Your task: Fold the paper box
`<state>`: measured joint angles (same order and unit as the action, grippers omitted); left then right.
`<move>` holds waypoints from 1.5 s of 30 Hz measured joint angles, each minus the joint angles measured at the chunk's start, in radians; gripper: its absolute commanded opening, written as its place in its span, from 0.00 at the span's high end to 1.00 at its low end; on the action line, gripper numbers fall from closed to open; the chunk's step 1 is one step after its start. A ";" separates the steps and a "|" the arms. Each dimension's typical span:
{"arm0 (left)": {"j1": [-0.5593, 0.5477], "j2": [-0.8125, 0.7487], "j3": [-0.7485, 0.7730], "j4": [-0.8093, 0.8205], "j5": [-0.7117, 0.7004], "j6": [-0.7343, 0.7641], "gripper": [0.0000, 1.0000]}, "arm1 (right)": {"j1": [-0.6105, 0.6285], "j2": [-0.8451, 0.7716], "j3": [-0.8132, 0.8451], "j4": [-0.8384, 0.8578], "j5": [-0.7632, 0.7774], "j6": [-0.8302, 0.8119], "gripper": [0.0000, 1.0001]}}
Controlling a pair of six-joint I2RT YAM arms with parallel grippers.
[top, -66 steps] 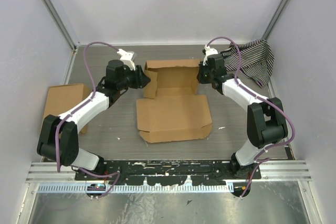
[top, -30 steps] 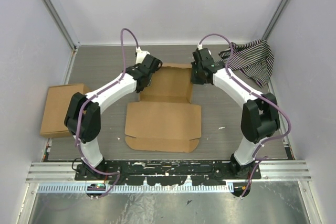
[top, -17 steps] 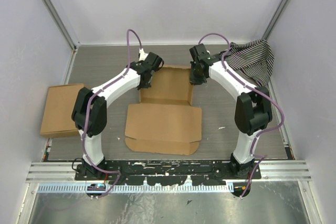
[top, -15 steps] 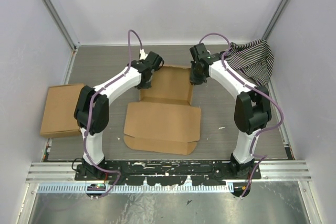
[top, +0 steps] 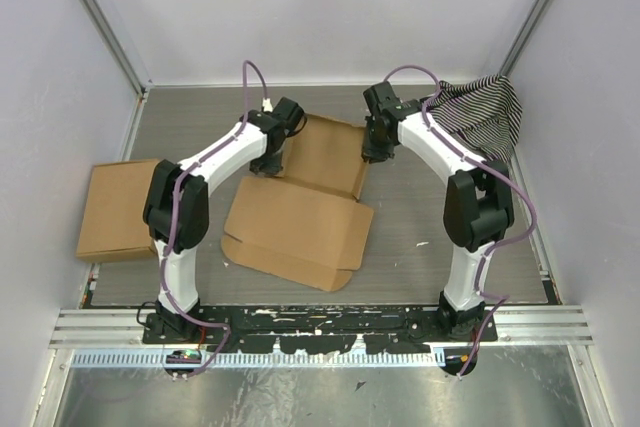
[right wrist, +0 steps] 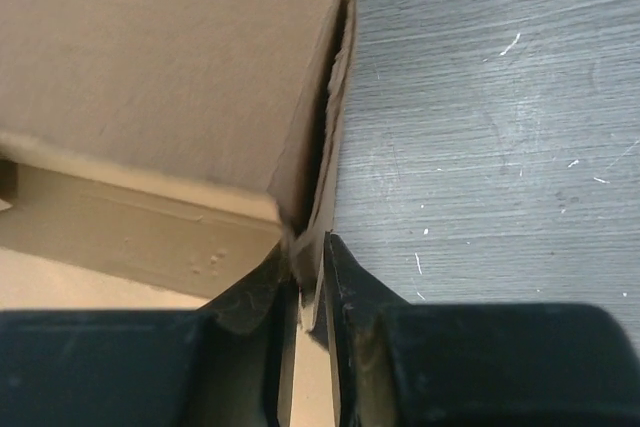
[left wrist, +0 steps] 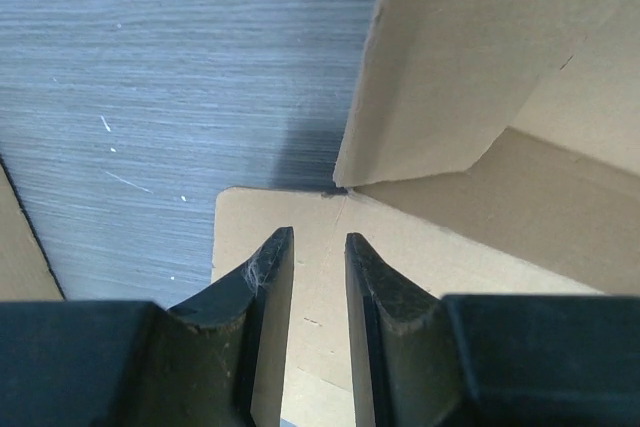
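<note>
The paper box lies open and skewed on the grey table, its big near panel angled toward the left and its far part raised. My right gripper is at the box's far right corner. In the right wrist view this gripper is shut on the doubled edge of the box's right side wall. My left gripper is at the left end of the fold between the near panel and the raised far part. In the left wrist view it is narrowly open with nothing between its fingers, above a flat panel, and an upright side flap stands just beyond the tips.
A narrower oblong cardboard piece lies at the left wall. A black-and-white striped cloth is bunched in the far right corner. Enclosure walls close three sides, and a metal rail runs along the near edge.
The box has swung round on the table, its near panel moving left and tilting. The arms stay at the two sides of the box. The left corner now lies beyond my left fingers.
</note>
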<state>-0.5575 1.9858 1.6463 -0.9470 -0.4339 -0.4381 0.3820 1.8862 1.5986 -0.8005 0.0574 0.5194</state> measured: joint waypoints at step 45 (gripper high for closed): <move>0.187 0.333 0.383 0.045 0.440 0.071 0.53 | -0.003 0.233 0.062 0.007 0.000 -0.022 0.70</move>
<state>-0.3710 2.3188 2.0296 -0.9020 0.0063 -0.3672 0.3790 2.1193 1.6604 -0.7937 0.0570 0.4976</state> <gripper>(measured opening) 0.525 0.377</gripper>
